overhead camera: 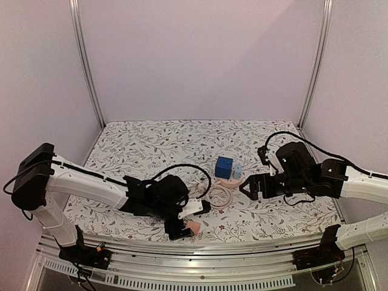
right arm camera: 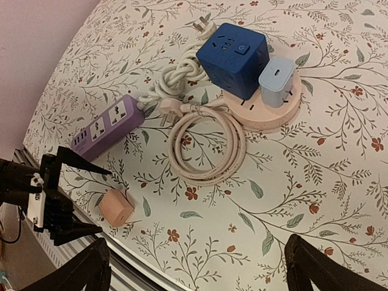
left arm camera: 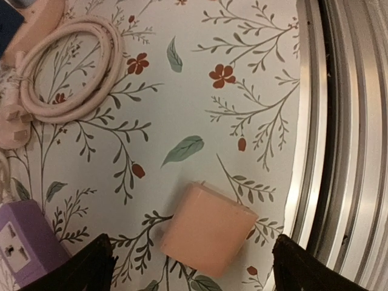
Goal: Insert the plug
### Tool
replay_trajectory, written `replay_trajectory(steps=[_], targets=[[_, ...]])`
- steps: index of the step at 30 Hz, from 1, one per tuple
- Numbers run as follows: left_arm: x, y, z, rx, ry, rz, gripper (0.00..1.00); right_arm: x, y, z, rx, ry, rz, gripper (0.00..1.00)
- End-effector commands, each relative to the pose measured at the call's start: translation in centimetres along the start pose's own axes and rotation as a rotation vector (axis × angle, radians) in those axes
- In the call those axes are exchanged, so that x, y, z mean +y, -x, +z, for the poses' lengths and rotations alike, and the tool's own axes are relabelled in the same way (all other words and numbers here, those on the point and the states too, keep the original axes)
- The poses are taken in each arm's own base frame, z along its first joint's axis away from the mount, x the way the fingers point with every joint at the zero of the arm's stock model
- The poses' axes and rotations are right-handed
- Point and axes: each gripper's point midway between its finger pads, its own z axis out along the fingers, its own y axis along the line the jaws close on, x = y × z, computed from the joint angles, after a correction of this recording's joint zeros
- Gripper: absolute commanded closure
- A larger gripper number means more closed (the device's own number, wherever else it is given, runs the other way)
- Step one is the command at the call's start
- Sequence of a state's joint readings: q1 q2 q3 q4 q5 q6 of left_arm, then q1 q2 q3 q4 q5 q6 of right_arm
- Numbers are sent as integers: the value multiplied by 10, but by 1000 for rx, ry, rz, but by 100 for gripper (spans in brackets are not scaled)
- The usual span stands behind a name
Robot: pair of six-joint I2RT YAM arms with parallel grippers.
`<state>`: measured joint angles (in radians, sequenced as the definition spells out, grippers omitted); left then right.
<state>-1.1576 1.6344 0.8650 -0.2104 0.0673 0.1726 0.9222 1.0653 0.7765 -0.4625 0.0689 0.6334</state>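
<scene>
The plug is a small pink cube (left arm camera: 208, 229) lying on the floral cloth near the table's front edge; it also shows in the top view (overhead camera: 193, 227) and the right wrist view (right arm camera: 116, 207). My left gripper (left arm camera: 194, 273) is open, its fingers either side of the cube without touching it, seen from above (overhead camera: 190, 220). A purple power strip (left arm camera: 24, 248) lies just left of the cube and shows in the right wrist view (right arm camera: 109, 124). My right gripper (overhead camera: 253, 187) is open and empty, hovering right of the sockets (right arm camera: 200, 273).
A round pink socket base (right arm camera: 267, 112) carries a blue cube socket (right arm camera: 233, 50) and a light blue adapter (right arm camera: 277, 80). A coiled white cord (right arm camera: 208, 145) lies between it and the purple strip. The metal front rail (left arm camera: 339, 145) runs close beside the plug.
</scene>
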Motion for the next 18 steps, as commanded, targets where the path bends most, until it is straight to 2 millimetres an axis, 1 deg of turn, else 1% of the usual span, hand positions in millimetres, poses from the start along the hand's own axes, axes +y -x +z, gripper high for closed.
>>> replay_trajectory(steps=[1,7,9,10,14,16,18], targets=[[5,-13,7,68,12,-10,9,2,-2,0,0,13,-20,1],[7,-23,24,129,12,-20,11,3,-5,1,4,25,-18,1],[9,-24,29,140,14,-20,14,3,-4,1,2,27,-19,1],[9,-24,30,142,12,-20,16,3,-4,1,2,28,-19,1],[10,-21,33,137,2,-36,32,4,-3,1,1,31,-23,1],[9,-18,32,132,-4,-42,40,5,-3,2,1,30,-25,1],[8,-16,30,130,-8,-50,46,6,-3,2,4,33,-26,1]])
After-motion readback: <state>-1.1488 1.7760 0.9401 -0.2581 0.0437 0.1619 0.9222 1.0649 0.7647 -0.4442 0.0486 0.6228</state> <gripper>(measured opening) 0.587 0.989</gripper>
